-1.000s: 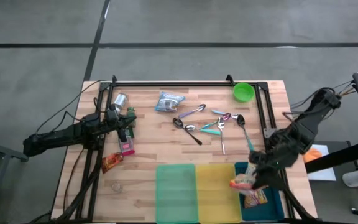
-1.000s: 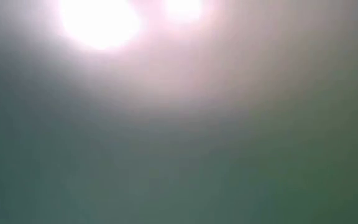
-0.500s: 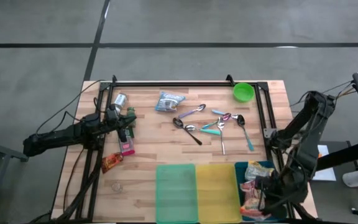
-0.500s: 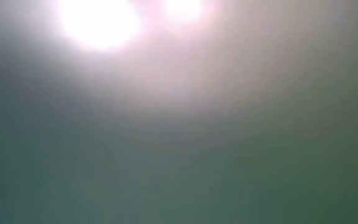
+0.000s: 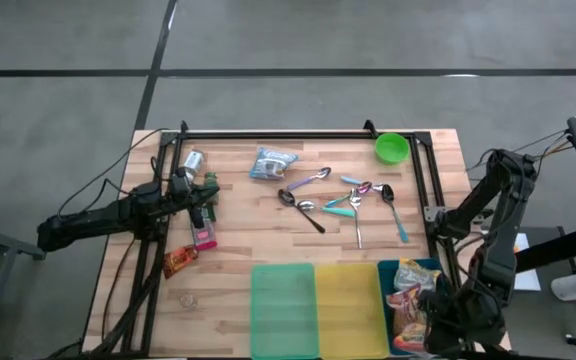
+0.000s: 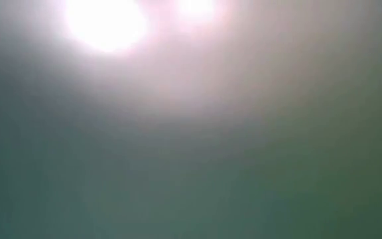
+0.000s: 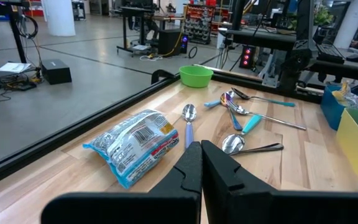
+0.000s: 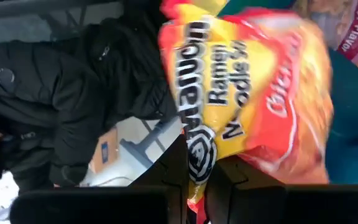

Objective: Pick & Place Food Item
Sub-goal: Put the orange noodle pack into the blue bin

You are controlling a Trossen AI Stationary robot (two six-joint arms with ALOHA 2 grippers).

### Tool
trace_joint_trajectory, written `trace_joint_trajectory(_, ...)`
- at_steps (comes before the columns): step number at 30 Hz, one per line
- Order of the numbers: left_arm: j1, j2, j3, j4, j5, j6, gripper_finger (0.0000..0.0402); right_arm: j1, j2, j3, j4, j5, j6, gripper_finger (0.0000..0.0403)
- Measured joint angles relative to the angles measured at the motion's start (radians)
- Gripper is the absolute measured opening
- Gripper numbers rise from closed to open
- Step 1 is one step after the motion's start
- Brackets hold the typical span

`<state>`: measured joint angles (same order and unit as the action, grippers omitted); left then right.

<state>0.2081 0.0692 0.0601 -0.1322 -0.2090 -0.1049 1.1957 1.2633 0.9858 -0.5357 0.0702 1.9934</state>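
Observation:
A yellow-and-orange ramen noodle packet [image 8: 247,93] fills the right wrist view, with my right gripper [image 8: 196,171] shut on it. In the high view this gripper [image 5: 428,322] hangs over the blue bin [image 5: 384,285] at the table's near right, where other snack packets [image 5: 409,276] lie. My left gripper [image 7: 201,163] is shut on nothing and waits at the table's left [image 5: 206,196], pointing level at a blue-and-white packet [image 7: 138,143] lying flat on the wood. The low view is washed out. My right gripper pinches the ramen packet by one edge [image 8: 199,152] between its two fingers. The fingers slant downward over the blue bin, and the packet spreads out beyond them. Whether the packet rests on the packets below, I cannot tell.
A green bin [image 5: 284,308] and a yellow bin [image 5: 349,308] stand beside the blue one along the near edge. Several spoons [image 5: 343,203] and a green bowl [image 5: 392,148] lie at the middle and far right. More packets [image 5: 204,236] lie near the left arm.
My right gripper has carried the ramen packet toward the table's near edge and downward over the blue bin, rolling its wrist on the way. It has stayed shut on the packet. The left arm has kept still.

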Motion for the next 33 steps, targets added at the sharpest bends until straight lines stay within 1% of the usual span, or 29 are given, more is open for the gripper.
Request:
trace_joint_trajectory(4,0.000,0.000,0.000,0.000,0.000,0.000,0.0000,0.009,0.000,-0.035,0.011,0.002,0.046,0.0028)
trace_joint_trajectory(15,0.000,0.000,0.000,0.000,0.000,0.000,0.0000,0.031,-0.023,-0.213,0.250,0.009,0.131,0.0028)
trace_joint_trajectory(25,0.000,0.000,0.000,0.000,0.000,0.000,0.0000,0.037,-0.045,-0.254,0.254,0.008,0.179,0.0031)
trace_joint_trajectory(28,0.000,0.000,0.000,0.000,0.000,0.000,0.0000,0.037,-0.046,-0.262,0.252,0.005,0.201,0.0051)
trace_joint_trajectory(33,0.000,0.000,0.000,0.000,0.000,0.000,0.0000,0.037,-0.046,-0.267,0.252,0.000,0.194,0.0111)
